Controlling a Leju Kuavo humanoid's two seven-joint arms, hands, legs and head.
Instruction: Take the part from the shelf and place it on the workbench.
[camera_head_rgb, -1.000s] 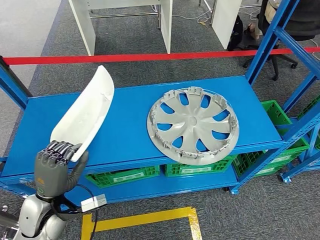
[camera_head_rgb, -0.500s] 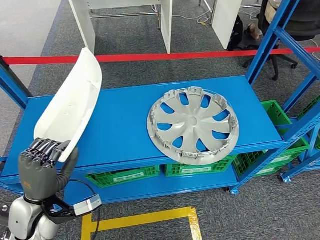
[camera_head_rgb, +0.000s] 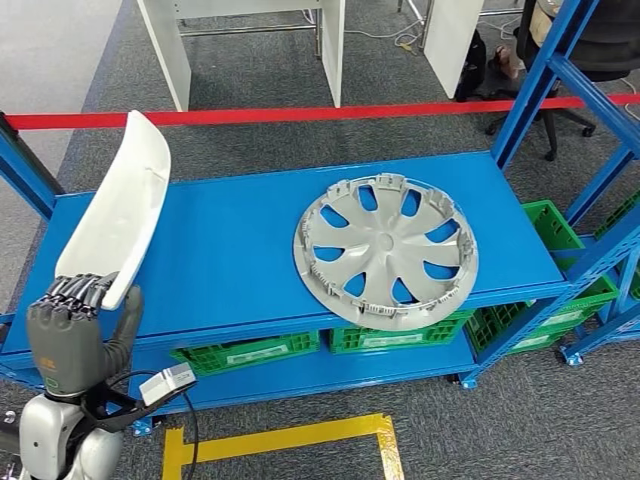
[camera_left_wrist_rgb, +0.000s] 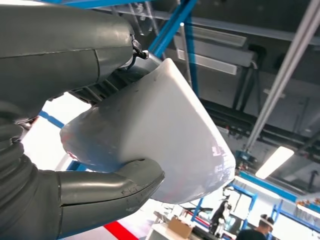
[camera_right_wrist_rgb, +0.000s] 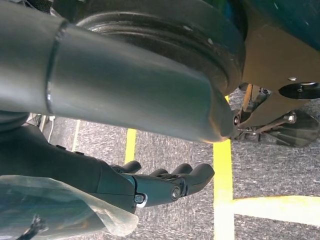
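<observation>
Blue racking fills the aisle, its top shelf (camera_head_rgb: 249, 250) carrying a grey wheel cover (camera_head_rgb: 386, 250). Off to that shelf's left end, the left robot hand (camera_head_rgb: 72, 335) grips the lower edge of the white part (camera_head_rgb: 121, 215), held tilted, probably clear of the shelf. So the pick looks done; carrying to a bench remains. The right robot hand (camera_right_wrist_rgb: 166, 182) hangs over the floor, fingers loosely spread, holding nothing.
</observation>
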